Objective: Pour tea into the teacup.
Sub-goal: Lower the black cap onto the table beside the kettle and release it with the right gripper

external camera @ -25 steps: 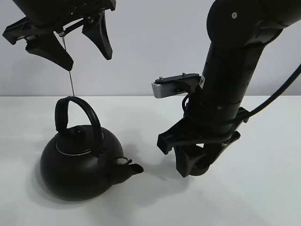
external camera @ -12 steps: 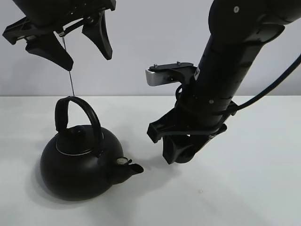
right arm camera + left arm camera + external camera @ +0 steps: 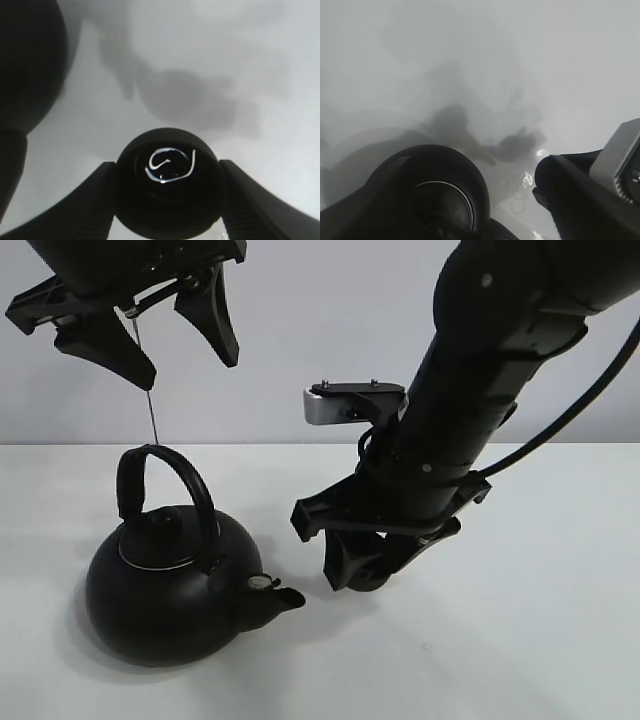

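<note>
The big black kettle (image 3: pixel 165 585) with an arched handle stands on the white table at the left, its spout (image 3: pixel 285 598) pointing right. My left gripper (image 3: pixel 185 365) hangs open high above the handle, holding nothing. The small black teacup (image 3: pixel 167 195) sits upright between the fingers of my right gripper (image 3: pixel 169 200), which is shut on it; a bright glint shows inside the cup. In the exterior view my right gripper (image 3: pixel 358 575) holds it low over the table, just right of the spout, and the fingers mostly hide the cup. The left wrist view looks down on the kettle (image 3: pixel 432 197).
The right arm (image 3: pixel 470 410) slants across the middle and right of the scene, with a grey camera mount (image 3: pixel 340 405) on its wrist. The white table (image 3: pixel 540 640) ends at a plain grey wall behind. The kettle's body (image 3: pixel 25 65) fills the right wrist view's edge.
My right arm has carried the teacup leftward, closer to the kettle's spout. The left gripper and the kettle have not moved.
</note>
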